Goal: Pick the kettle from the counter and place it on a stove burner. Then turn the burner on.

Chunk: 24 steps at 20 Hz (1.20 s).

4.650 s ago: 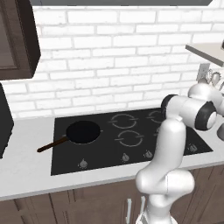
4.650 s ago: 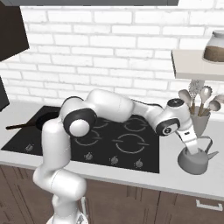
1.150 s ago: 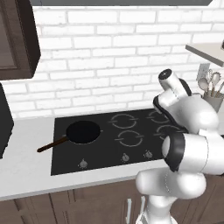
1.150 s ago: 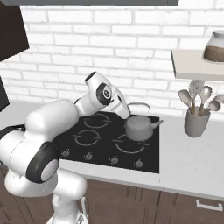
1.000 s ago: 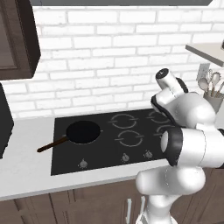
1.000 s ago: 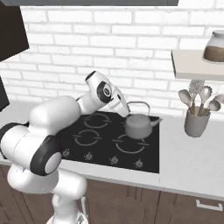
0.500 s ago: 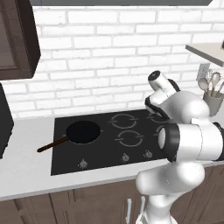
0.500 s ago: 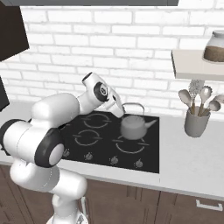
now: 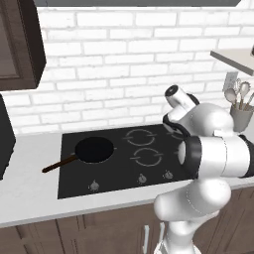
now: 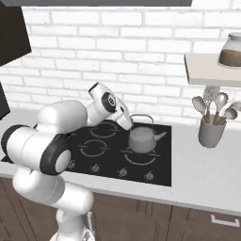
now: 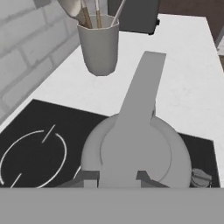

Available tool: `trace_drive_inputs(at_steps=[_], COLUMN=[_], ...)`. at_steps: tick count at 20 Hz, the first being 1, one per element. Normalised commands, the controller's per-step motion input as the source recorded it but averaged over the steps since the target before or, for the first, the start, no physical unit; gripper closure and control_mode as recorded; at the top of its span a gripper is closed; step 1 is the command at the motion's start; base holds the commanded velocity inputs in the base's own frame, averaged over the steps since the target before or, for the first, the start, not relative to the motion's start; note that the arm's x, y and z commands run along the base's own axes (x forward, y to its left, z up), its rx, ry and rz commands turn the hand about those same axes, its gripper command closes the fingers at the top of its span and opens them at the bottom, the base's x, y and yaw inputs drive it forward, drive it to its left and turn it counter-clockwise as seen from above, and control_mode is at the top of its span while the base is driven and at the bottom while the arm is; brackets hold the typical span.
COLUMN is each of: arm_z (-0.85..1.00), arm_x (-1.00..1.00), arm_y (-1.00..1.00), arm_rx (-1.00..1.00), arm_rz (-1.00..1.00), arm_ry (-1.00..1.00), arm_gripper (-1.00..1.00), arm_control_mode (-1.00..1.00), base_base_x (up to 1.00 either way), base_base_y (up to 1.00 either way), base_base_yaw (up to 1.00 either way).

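Kettle [image 10: 141, 139] position has changed: it has travelled from the counter [image 10: 207, 174] at the 3 o'clock side, beside the utensil holder [image 10: 210, 132], to the black cooktop [image 10: 160, 174]. In the right base view it now sits over the front right stove burner [image 10: 139, 161], lower and further toward 9 o'clock than half a second ago. Whether its base touches the glass cannot be determined.

Gripper [image 10: 128, 123] is at the wire handle at the kettle's 11 o'clock. In the hand view the handle runs up from between the fingertips [image 11: 89, 177], which close against it, so the grasp appears maintained.

Judgement: transport is nearly complete. Remaining steps are release, then operation of the matching front knob [image 10: 148, 176].
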Motion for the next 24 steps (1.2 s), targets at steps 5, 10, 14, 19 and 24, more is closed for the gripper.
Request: trace_drive_inputs(at_steps=[5, 10, 14, 19, 24], arm_z=[-0.28, -0.26, -0.24, -0.26, -0.23], arm_x=[0.2, 0.05, 0.06, 0.13, 0.15], arm_y=[0.01, 0.14, 0.11, 0.02, 0.0], arm_rx=[0.0, 0.0, 0.0, 0.0, 0.0], arm_rz=[0.0, 0.0, 0.0, 0.0, 0.0], arm_ry=[0.03, 0.01, 0.0, 0.0, 0.0], arm_gripper=[1.0, 1.0, 1.0, 1.0, 1.0], arm_control_mode=[-1.0, -1.0, -1.0, -1.0, -1.0], base_base_x=[0.0, 0.0, 0.0, 0.0, 0.0], base_base_y=[0.0, 0.0, 0.0, 0.0, 0.0], base_base_yaw=[0.0, 0.0, 0.0, 0.0, 0.0])
